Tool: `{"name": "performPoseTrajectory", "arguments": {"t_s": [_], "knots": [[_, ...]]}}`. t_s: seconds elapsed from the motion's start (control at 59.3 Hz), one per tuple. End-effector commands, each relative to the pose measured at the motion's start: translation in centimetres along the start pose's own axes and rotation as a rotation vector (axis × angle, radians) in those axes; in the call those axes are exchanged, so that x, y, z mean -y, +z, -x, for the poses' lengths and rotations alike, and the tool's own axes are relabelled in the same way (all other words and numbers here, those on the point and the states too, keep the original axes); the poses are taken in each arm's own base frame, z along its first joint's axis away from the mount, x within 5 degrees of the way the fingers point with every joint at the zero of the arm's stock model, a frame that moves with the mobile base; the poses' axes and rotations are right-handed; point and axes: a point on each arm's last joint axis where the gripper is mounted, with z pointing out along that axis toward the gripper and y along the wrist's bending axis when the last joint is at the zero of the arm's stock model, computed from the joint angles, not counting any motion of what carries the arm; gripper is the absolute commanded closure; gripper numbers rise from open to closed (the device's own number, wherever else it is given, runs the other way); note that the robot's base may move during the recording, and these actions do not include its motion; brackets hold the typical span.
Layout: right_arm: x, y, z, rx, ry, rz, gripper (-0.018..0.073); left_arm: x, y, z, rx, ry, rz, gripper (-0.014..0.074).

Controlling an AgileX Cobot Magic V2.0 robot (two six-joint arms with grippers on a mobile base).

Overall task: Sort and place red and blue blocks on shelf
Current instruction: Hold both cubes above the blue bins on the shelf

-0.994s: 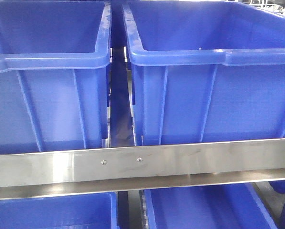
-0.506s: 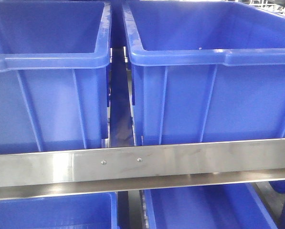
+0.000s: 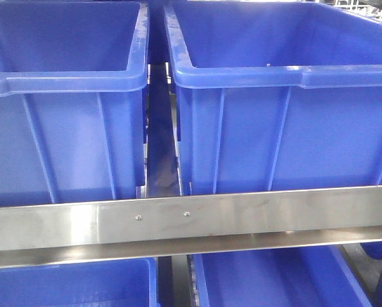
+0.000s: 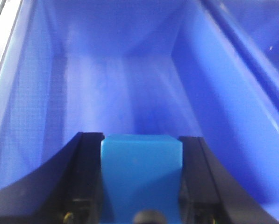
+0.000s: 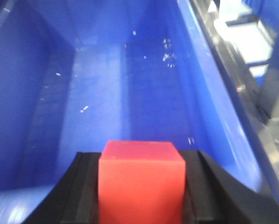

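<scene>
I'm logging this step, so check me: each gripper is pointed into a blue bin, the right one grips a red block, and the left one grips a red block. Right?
Not quite. The left gripper grips the blue block, not a red one, as the left wrist view shows. The rest holds: the right gripper grips the red block, and each faces into a blue bin.

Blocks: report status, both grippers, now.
Left gripper shut on blue block, above a blue bin. Right gripper shut on red block, above a scuffed bin. Neither block released. Nothing seen in the way.
</scene>
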Motion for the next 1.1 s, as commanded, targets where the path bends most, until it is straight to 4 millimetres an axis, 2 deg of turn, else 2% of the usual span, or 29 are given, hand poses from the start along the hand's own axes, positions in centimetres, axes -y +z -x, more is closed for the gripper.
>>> {"name": "performPoseTrajectory", "arguments": {"t_s": [0.0, 0.236, 0.354, 0.489, 0.725, 1.079], "knots": [[-0.5, 1.3, 3.2, 0.137, -0.02, 0.019, 0.0501, 0.6, 0.6, 2.5, 0.131, 0.0, -0.035, 0.0474], [-0.9, 5.9, 5.1, 0.116, -0.021, 0.015, 0.0501, 1.0, 4.4, 3.7, 0.119, 0.002, -0.041, 0.0474], [-1.0, 8.1, 5.4, 0.089, -0.023, 0.01, 0.0501, 1.2, 6.4, 4.1, 0.108, 0.003, -0.043, 0.0474], [-0.9, 9.6, 5.3, 0.066, -0.028, 0.005, 0.0501, 1.2, 8.1, 4.1, 0.09, 0.004, -0.043, 0.0474], [-0.9, 10.4, 5.0, 0.049, -0.038, 0.001, 0.0501, 1.3, 9.9, 3.5, 0.078, 0.003, -0.046, 0.0474], [-0.9, 10.4, 5.0, 0.053, -0.038, 0.002, 0.0501, 1.3, 10.0, 3.5, 0.075, 0.003, -0.046, 0.0474]]}}
